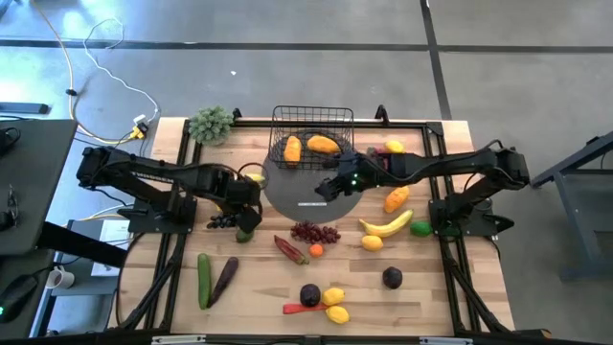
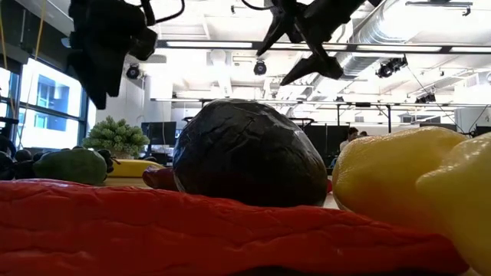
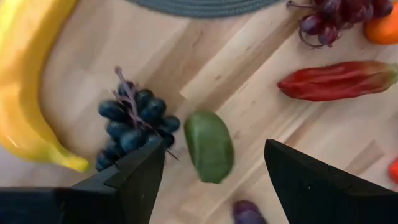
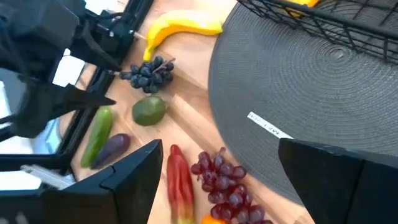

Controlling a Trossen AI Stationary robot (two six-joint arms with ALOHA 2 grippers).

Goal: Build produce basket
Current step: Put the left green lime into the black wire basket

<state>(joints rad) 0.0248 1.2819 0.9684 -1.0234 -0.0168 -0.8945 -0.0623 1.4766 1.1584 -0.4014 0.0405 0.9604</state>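
The left claw (image 1: 246, 203) hangs with fingers spread and empty above a green fruit (image 3: 209, 145) and a bunch of dark grapes (image 3: 132, 123) on the worktop (image 1: 421, 307), a yellow banana (image 3: 28, 87) just beside them. The right claw (image 1: 329, 188), also spread and holding nothing, hovers over the grey round mat (image 4: 311, 106). The basket (image 1: 312, 136) sits at the mat's far edge with two orange fruits (image 1: 308, 147) inside, other produce lying scattered across the worktop
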